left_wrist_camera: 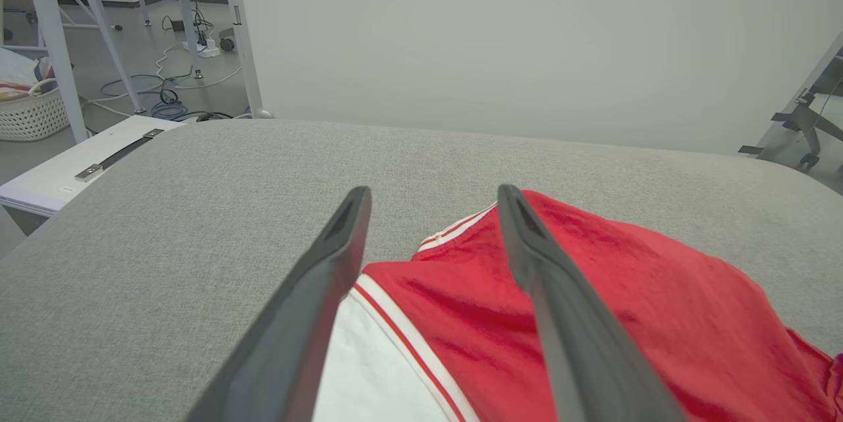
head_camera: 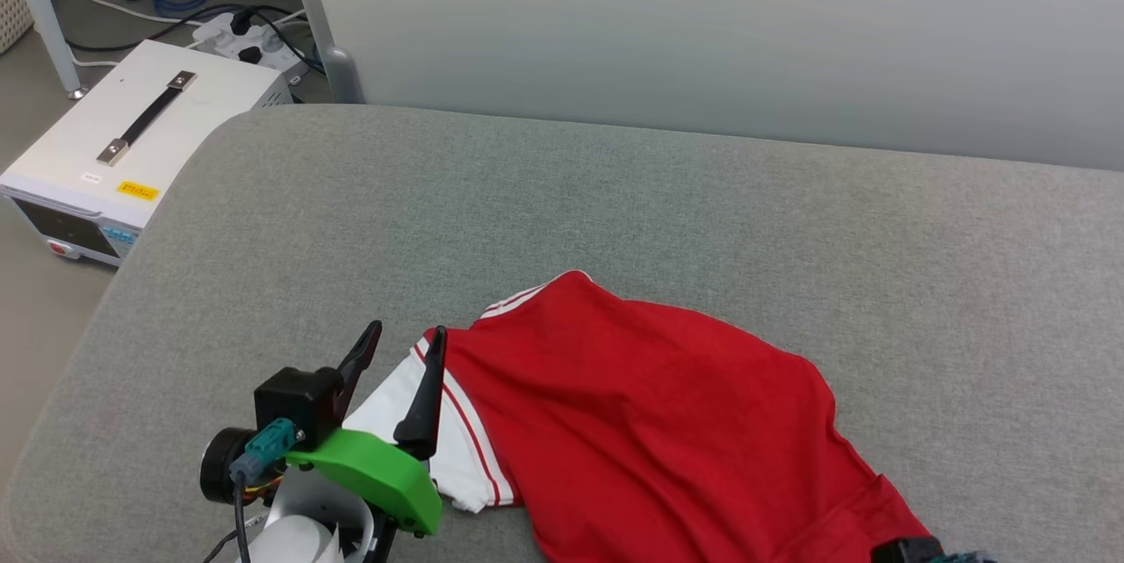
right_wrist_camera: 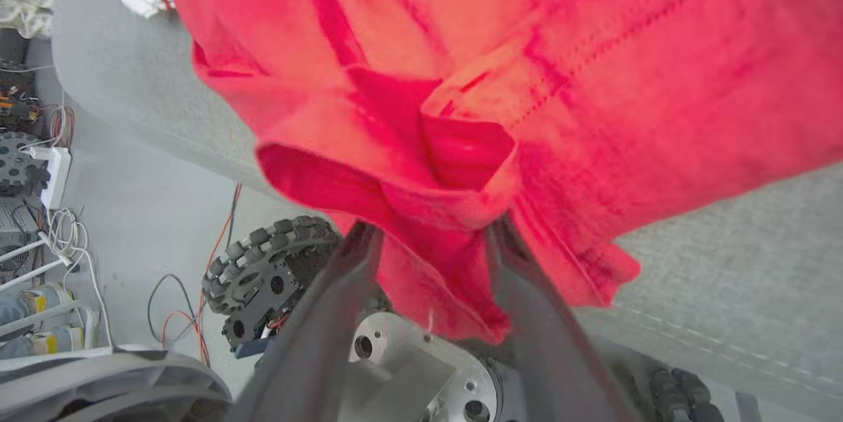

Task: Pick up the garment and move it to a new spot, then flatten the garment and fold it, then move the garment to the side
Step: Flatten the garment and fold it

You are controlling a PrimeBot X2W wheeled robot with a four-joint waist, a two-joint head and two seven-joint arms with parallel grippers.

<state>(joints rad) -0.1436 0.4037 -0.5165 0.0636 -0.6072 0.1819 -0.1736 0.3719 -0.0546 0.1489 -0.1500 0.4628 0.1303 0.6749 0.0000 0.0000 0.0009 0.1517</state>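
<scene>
The red garment (head_camera: 659, 405) lies crumpled on the grey padded table (head_camera: 615, 194), at the front right, with its white sleeve (head_camera: 457, 449) and striped trim toward the left. My left gripper (head_camera: 407, 332) hovers open over that sleeve. In the left wrist view the left gripper (left_wrist_camera: 435, 193) straddles the striped trim of the garment (left_wrist_camera: 625, 277) with nothing between the fingers. In the right wrist view the right gripper (right_wrist_camera: 431, 234) has its fingers spread apart at the table's front edge, with a bunched hem of the garment (right_wrist_camera: 527, 66) hanging between them.
A white box (head_camera: 132, 141) with a black handle stands on the floor off the table's left corner, with cables and a power strip (head_camera: 246, 40) behind it. A pale wall panel (head_camera: 702, 18) backs the table. A wicker basket (left_wrist_camera: 33, 116) sits far left. The robot's wheel (right_wrist_camera: 263, 270) is below the table edge.
</scene>
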